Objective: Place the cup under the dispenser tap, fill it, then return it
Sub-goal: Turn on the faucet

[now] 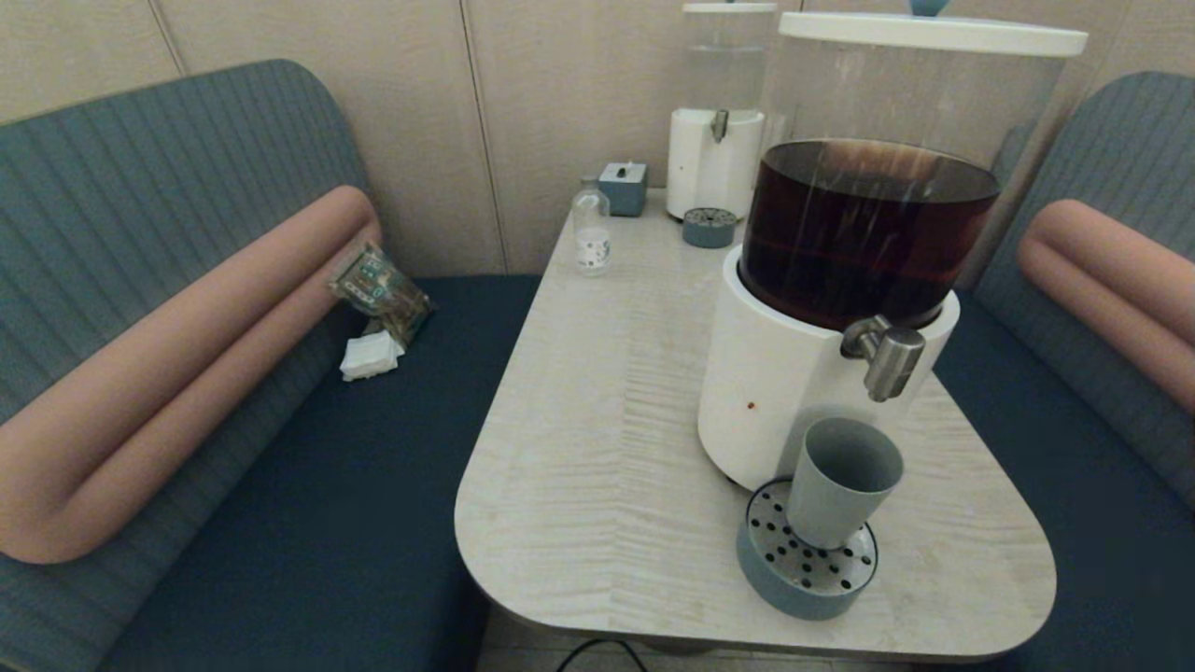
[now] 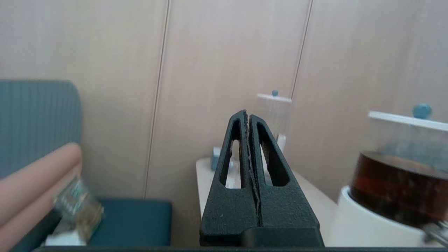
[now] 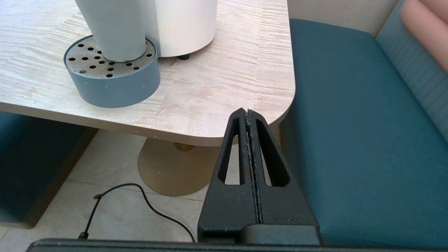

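Note:
The grey-blue cup stands upright on a round perforated drip tray near the table's front edge, below the brushed-steel dispenser tap of the big white-based dispenser holding dark brown liquid. Inside, the cup looks empty. In the right wrist view the cup and drip tray lie off to one side. My right gripper is shut and empty, held off the table's front right corner, apart from the cup. My left gripper is shut and empty, raised, facing the wall. Neither arm shows in the head view.
A smaller clear-liquid dispenser, its little drip tray, a small blue box and a clear labelled bottle stand at the table's far end. Teal benches flank the table. A snack packet lies on the left bench.

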### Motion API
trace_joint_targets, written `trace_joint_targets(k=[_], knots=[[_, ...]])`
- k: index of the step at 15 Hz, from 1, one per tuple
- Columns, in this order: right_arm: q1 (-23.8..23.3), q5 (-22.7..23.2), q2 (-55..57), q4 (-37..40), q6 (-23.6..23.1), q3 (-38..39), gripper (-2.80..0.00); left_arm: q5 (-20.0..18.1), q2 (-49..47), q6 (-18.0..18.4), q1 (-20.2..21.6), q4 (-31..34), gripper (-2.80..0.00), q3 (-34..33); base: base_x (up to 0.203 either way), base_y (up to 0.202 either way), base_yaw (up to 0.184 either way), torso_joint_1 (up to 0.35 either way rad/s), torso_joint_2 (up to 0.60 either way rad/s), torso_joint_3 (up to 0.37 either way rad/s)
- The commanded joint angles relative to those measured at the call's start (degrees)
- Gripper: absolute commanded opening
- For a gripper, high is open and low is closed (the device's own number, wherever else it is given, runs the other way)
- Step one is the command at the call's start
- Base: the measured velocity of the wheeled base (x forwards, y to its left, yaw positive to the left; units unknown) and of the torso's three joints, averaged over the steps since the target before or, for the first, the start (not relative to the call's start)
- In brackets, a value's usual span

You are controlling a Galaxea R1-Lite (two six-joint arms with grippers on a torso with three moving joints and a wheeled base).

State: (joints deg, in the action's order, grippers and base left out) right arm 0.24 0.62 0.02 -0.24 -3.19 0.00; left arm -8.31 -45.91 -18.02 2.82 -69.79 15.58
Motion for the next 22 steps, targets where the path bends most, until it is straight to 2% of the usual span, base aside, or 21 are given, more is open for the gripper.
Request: trace_joint_targets(k=[1, 2, 5, 9, 16, 20, 22], knots=[[0.0, 0.0, 0.0, 0.0, -0.1, 0.0, -2.80, -0.1, 8.9, 0.0, 0.0, 10.2, -2.80, 2.3, 0.000, 0.000, 0.000, 0.000, 0.00, 0.000], [0.0, 0.0, 0.0, 0.0, -0.1, 0.0, -2.80, -0.2, 10.8, 0.0, 0.0, 14.0, -2.80, 3.5, 0.000, 0.000, 0.000, 0.000, 0.00, 0.000], [0.0, 0.0, 0.0, 0.0, -0.1, 0.1, -2.80, -2.2, 15.0, -0.4, -0.2, 18.0, -2.80, 3.3, 0.000, 0.000, 0.000, 0.000, 0.00, 0.000], [0.0, 0.0, 0.0, 0.0, -0.1, 0.1, -2.80, -3.4, 23.2, -0.8, -0.8, 32.3, -2.80, 5.6, 0.000, 0.000, 0.000, 0.000, 0.00, 0.000], [0.0, 0.0, 0.0, 0.0, -0.1, 0.0, -2.80, -5.2, 34.4, -1.6, -1.0, 44.7, -2.80, 9.8, 0.000, 0.000, 0.000, 0.000, 0.00, 0.000], [0.0, 0.0, 0.0, 0.0, -0.1, 0.1, -2.80, -5.6, 41.4, -0.2, -1.9, 52.7, -2.80, 14.3, 0.000, 0.000, 0.000, 0.000, 0.00, 0.000], [0.0, 0.0, 0.0, 0.0, -0.1, 0.0, -2.80, -5.5, 45.5, 3.7, -1.9, 59.9, -2.80, 13.4, 0.000, 0.000, 0.000, 0.000, 0.00, 0.000]])
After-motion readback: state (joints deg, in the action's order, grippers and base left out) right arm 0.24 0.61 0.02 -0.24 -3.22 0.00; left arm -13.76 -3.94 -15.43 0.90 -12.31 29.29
